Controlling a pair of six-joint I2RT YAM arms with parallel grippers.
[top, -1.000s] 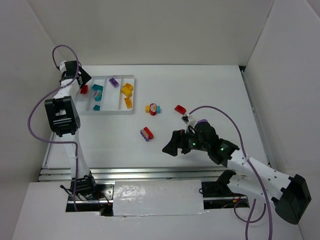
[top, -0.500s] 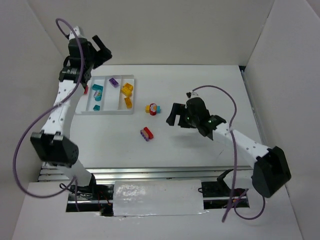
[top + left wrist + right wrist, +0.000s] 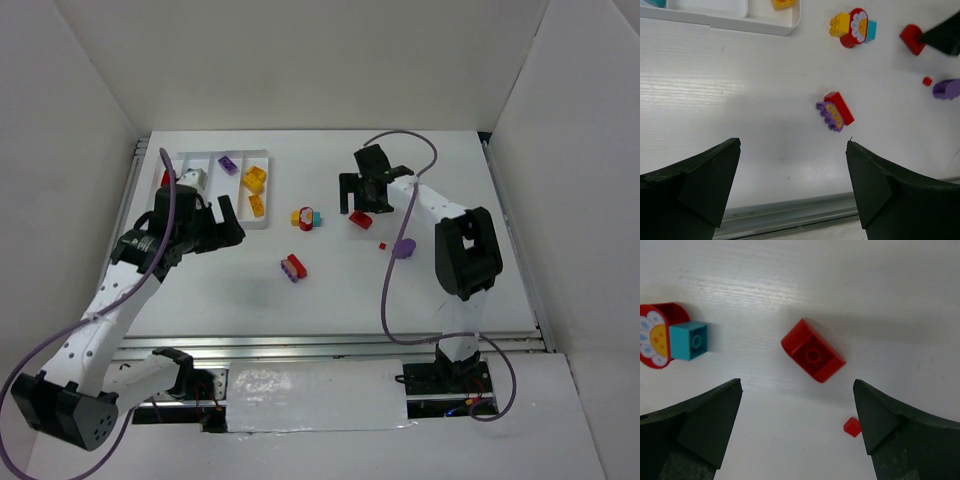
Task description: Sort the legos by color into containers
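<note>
The white tray point(image 3: 262, 190) of containers sits at the back left, holding purple point(image 3: 228, 165), yellow point(image 3: 255, 178) and red point(image 3: 167, 178) legos; my left arm hides part of it. Loose on the table lie a red brick point(image 3: 813, 357) point(image 3: 360, 219), a yellow-red-teal cluster point(image 3: 306, 218) point(image 3: 852, 27), a red-and-purple brick point(image 3: 835, 111) point(image 3: 293, 267) and a tiny red piece point(image 3: 852, 426). My right gripper point(image 3: 364, 203) point(image 3: 797, 382) hangs open just above the red brick, which lies a little ahead of its fingertips. My left gripper point(image 3: 235, 222) point(image 3: 793, 144) is open and empty by the tray's front right corner.
A purple brick point(image 3: 404, 248) rests on the table near the tiny red piece. White walls enclose the table on three sides. A metal rail point(image 3: 300, 345) runs along the near edge.
The left arm swung from the back, up over the tray, to the tray's front right corner. The right gripper moved from the table's middle toward the back, over the red brick. Both stayed open.
</note>
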